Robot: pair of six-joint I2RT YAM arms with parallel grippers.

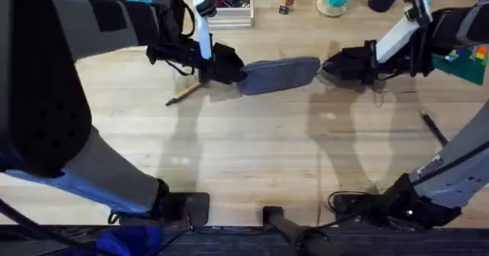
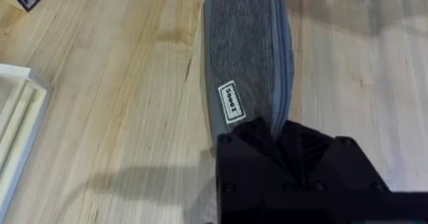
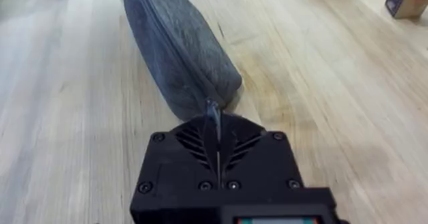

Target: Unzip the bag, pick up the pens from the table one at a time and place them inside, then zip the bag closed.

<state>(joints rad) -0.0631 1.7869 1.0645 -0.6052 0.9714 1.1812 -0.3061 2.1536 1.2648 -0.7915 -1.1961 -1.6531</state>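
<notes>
The bag point(image 1: 280, 75) lies on the tabletop point(image 1: 252, 157) at 12 o'clock from centre. The left hand point(image 2: 277, 134) is clamped on one end; the right hand point(image 3: 212, 114) pinches the pull tab point(image 3: 212, 110) at the other. Risks:

1. Tab slips out if pulled off the zipper line.
2. Bag drags if the left clamp loosens.

The tan pen point(image 1: 183, 92) lies at 10 o'clock, the dark pen point(image 1: 432, 126) at 3 o'clock.

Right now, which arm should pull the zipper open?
Right. Its gripper is shut on the pull tab at the bag's end, while the left gripper clamps the opposite end.
</notes>
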